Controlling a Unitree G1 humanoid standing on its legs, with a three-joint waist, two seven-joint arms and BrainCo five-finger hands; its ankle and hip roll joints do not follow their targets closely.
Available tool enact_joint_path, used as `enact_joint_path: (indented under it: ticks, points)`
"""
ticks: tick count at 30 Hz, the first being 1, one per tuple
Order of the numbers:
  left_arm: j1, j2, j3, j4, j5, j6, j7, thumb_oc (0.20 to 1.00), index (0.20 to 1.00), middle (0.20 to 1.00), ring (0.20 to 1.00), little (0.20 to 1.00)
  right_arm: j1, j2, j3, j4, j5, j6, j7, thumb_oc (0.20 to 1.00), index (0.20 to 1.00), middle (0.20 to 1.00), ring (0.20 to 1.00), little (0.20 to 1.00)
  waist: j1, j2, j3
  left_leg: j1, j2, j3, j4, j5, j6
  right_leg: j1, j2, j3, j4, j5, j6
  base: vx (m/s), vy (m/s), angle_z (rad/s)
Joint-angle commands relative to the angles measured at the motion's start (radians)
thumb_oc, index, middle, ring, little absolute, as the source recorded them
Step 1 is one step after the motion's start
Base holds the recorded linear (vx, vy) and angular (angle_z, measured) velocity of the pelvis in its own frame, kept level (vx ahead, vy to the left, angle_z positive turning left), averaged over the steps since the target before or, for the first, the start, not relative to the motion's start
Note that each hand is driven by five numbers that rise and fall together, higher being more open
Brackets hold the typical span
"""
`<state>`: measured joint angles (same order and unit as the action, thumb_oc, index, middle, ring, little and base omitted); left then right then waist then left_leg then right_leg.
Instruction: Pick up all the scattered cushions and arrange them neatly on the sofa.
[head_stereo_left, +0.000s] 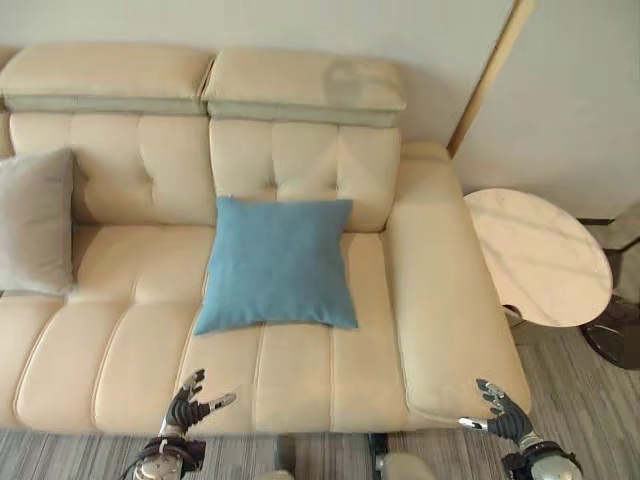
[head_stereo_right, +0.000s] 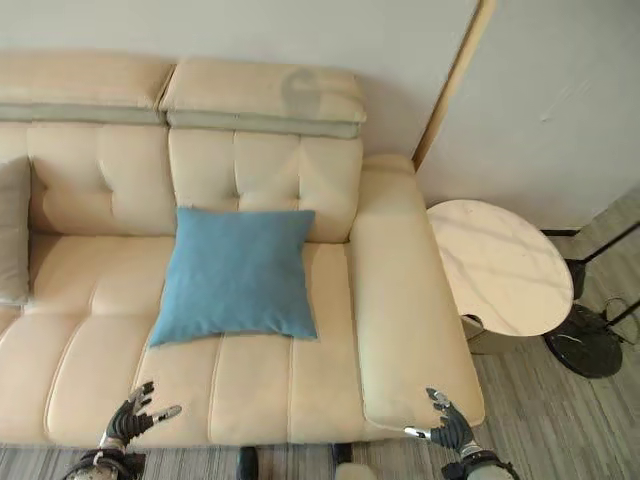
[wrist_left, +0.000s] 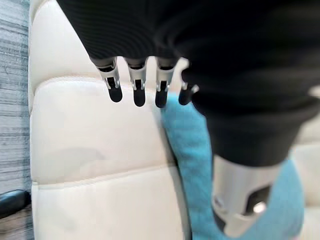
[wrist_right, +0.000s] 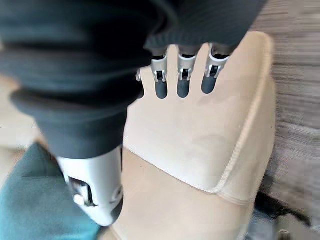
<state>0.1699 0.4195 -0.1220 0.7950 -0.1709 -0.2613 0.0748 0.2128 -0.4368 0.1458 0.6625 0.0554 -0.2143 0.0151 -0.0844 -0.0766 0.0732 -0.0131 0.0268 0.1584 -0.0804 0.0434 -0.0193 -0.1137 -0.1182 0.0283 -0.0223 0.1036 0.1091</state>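
Blue cushion (head_stereo_left: 276, 262) leans on the sofa (head_stereo_left: 130, 350) backrest; we judge it light, soft, best pinched at a corner; left hand (head_stereo_left: 190, 406) and right hand (head_stereo_left: 503, 412) relaxed, empty.

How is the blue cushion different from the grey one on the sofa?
The square blue fabric cushion lies near the right armrest of the cream leather sofa, its top edge against the backrest; the grey fabric cushion sits at the far left, cut off by the picture's edge. The blue cushion is bright, the grey cushion dull. Both are soft, on the seat, and touched by neither hand.
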Motion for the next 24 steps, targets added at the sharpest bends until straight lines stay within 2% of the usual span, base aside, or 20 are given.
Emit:
enact_joint_path:
  ticks: [1, 2, 4, 5, 6, 7, 9, 10, 11, 12, 14, 16, 17, 20, 22, 24]
  points:
    - [-0.048, -0.003, 0.018, -0.031, 0.07, -0.017, 0.012, 1.0, 1.0, 1.0, 1.0, 1.0, -0.074, -0.017, -0.015, -0.035, 0.018, -0.012, -0.017, 1.0, 1.0, 1.0, 1.0, 1.0, -0.005, 0.01, 0.037, -0.011, -0.022, -0.001, 0.022, -0.063, 0.006, -0.019, -0.023, -0.036, 0.092, -0.033, 0.091, -0.1, 0.093, -0.54]
    - [-0.055, -0.004, 0.019, -0.026, 0.07, -0.016, 0.023, 1.0, 1.0, 1.0, 1.0, 1.0, -0.086, -0.004, -0.015, -0.027, 0.028, -0.008, -0.022, 1.0, 1.0, 1.0, 1.0, 1.0, -0.007, 0.007, 0.044, -0.005, -0.02, 0.012, 0.01, -0.055, 0.007, -0.034, -0.023, -0.032, 0.11, -0.005, 0.102, -0.15, 0.051, -0.58]
    - [-0.087, -0.002, 0.008, -0.017, 0.058, -0.012, 0.03, 1.0, 1.0, 1.0, 1.0, 1.0, -0.117, 0.021, -0.008, 0.01, 0.06, -0.011, -0.038, 1.0, 1.0, 1.0, 1.0, 1.0, 0.006, 0.017, 0.065, -0.016, 0.005, 0.017, 0.006, -0.032, 0.011, -0.053, -0.005, -0.054, 0.213, -0.044, 0.104, -0.2, 0.021, -0.78]
    - [-0.087, -0.002, 0.008, -0.017, 0.058, -0.012, 0.03, 1.0, 1.0, 1.0, 1.0, 1.0, -0.117, 0.021, -0.008, 0.01, 0.06, -0.011, -0.038, 1.0, 1.0, 1.0, 1.0, 1.0, 0.006, 0.017, 0.066, -0.016, 0.005, 0.017, 0.006, -0.032, 0.011, -0.053, -0.005, -0.054, 0.214, -0.044, 0.104, -0.19, 0.018, -0.57]
    - [-0.095, 0.002, 0.003, -0.025, 0.054, -0.008, 0.03, 1.0, 1.0, 1.0, 1.0, 1.0, -0.123, 0.031, -0.004, 0.01, 0.073, -0.01, -0.04, 1.0, 1.0, 1.0, 1.0, 1.0, 0.011, 0.026, 0.073, -0.027, 0.017, 0.016, 0.008, -0.017, 0.013, -0.053, 0.008, -0.065, 0.293, -0.079, 0.096, -0.26, -0.002, -0.24]
    - [-0.107, 0.007, -0.009, -0.032, 0.052, -0.003, 0.03, 1.0, 1.0, 1.0, 1.0, 1.0, -0.122, 0.043, -0.002, 0.023, 0.087, -0.011, -0.041, 1.0, 1.0, 1.0, 1.0, 1.0, 0.014, 0.035, 0.075, -0.047, 0.03, 0.005, 0.012, 0.004, 0.016, -0.044, 0.046, -0.053, 0.43, -0.125, 0.081, -0.33, -0.038, 0.12]
    - [-0.109, 0.008, -0.011, -0.041, 0.044, -0.004, 0.032, 1.0, 1.0, 1.0, 1.0, 1.0, -0.118, 0.054, 0.001, 0.033, 0.092, -0.013, -0.047, 1.0, 1.0, 1.0, 1.0, 1.0, 0.026, 0.029, 0.062, -0.067, 0.034, -0.005, 0.018, 0.021, 0.012, -0.007, 0.086, -0.038, 0.487, -0.149, 0.069, -0.24, -0.116, 0.39]
    - [-0.105, 0.009, -0.008, -0.044, 0.043, -0.004, 0.034, 1.0, 1.0, 1.0, 1.0, 1.0, -0.114, 0.056, -0.002, 0.039, 0.091, -0.011, -0.05, 1.0, 1.0, 1.0, 1.0, 1.0, 0.034, 0.02, 0.053, -0.08, 0.03, -0.004, 0.024, 0.023, 0.011, 0.025, 0.09, -0.038, 0.46, -0.154, 0.062, -0.19, -0.163, 0.43]
    - [-0.098, 0.006, -0.007, -0.05, 0.038, -0.004, 0.033, 1.0, 1.0, 1.0, 1.0, 1.0, -0.114, 0.06, 0.003, 0.033, 0.091, -0.013, -0.052, 1.0, 1.0, 1.0, 1.0, 1.0, 0.058, 0.007, 0.049, -0.106, 0.032, -0.001, 0.033, 0.034, 0.004, 0.084, 0.095, -0.061, 0.388, -0.217, 0.032, -0.21, -0.183, 0.18]
    - [-0.102, 0.005, 0.0, -0.044, 0.032, -0.004, 0.033, 1.0, 1.0, 1.0, 1.0, 1.0, -0.124, 0.063, 0.008, 0.037, 0.101, -0.009, -0.055, 1.0, 1.0, 1.0, 1.0, 1.0, 0.067, -0.006, 0.051, -0.136, 0.032, -0.003, 0.042, 0.056, -0.007, 0.108, 0.097, -0.071, 0.327, -0.232, 0.019, -0.24, -0.201, -0.11]
    - [-0.102, -0.002, -0.002, -0.037, 0.038, -0.004, 0.04, 1.0, 1.0, 1.0, 1.0, 1.0, -0.129, 0.057, 0.016, 0.031, 0.099, -0.011, -0.061, 1.0, 1.0, 1.0, 1.0, 1.0, 0.076, -0.013, 0.041, -0.19, 0.051, 0.0, 0.047, 0.096, -0.026, 0.146, 0.131, -0.04, 0.172, -0.282, -0.018, -0.23, -0.182, -0.25]
    - [-0.1, -0.013, -0.001, -0.034, 0.041, -0.003, 0.051, 1.0, 1.0, 1.0, 1.0, 1.0, -0.137, 0.039, 0.022, 0.02, 0.096, -0.017, -0.07, 1.0, 1.0, 1.0, 1.0, 1.0, 0.083, -0.01, 0.055, -0.237, 0.081, -0.007, 0.053, 0.141, -0.062, 0.143, 0.142, -0.05, 0.11, -0.262, -0.03, -0.3, -0.154, -0.03]
    - [-0.104, -0.016, -0.003, -0.034, 0.038, -0.006, 0.049, 1.0, 1.0, 1.0, 1.0, 1.0, -0.139, 0.03, 0.023, 0.012, 0.097, -0.016, -0.07, 1.0, 1.0, 1.0, 1.0, 1.0, 0.082, -0.01, 0.063, -0.258, 0.087, -0.012, 0.067, 0.145, -0.07, 0.132, 0.143, -0.049, 0.097, -0.252, -0.032, -0.35, -0.101, -0.18]
    - [-0.102, -0.023, -0.011, -0.038, 0.048, -0.006, 0.043, 1.0, 1.0, 1.0, 1.0, 1.0, -0.132, 0.005, 0.015, -0.006, 0.09, -0.019, -0.069, 1.0, 1.0, 1.0, 1.0, 1.0, 0.07, -0.023, 0.076, -0.261, 0.062, -0.035, 0.151, 0.075, -0.053, 0.108, 0.117, -0.077, 0.066, -0.208, -0.025, -0.3, -0.045, -0.07]
    - [-0.087, -0.027, -0.01, -0.049, 0.051, -0.008, 0.033, 1.0, 1.0, 1.0, 1.0, 1.0, -0.118, -0.009, 0.007, -0.019, 0.089, -0.021, -0.065, 1.0, 1.0, 1.0, 1.0, 1.0, 0.061, -0.033, 0.074, -0.233, 0.044, -0.042, 0.216, 0.002, -0.044, 0.1, 0.096, -0.082, 0.054, -0.191, -0.025, -0.19, 0.007, 0.3]
    - [-0.071, -0.035, 0.002, -0.041, 0.05, -0.008, 0.029, 1.0, 1.0, 1.0, 1.0, 1.0, -0.105, -0.008, -0.001, -0.01, 0.085, -0.023, -0.057, 1.0, 1.0, 1.0, 1.0, 1.0, 0.047, -0.023, 0.048, -0.155, 0.037, -0.064, 0.186, -0.043, -0.043, 0.09, 0.097, -0.084, 0.041, -0.185, -0.023, -0.06, 0.054, 0.24]
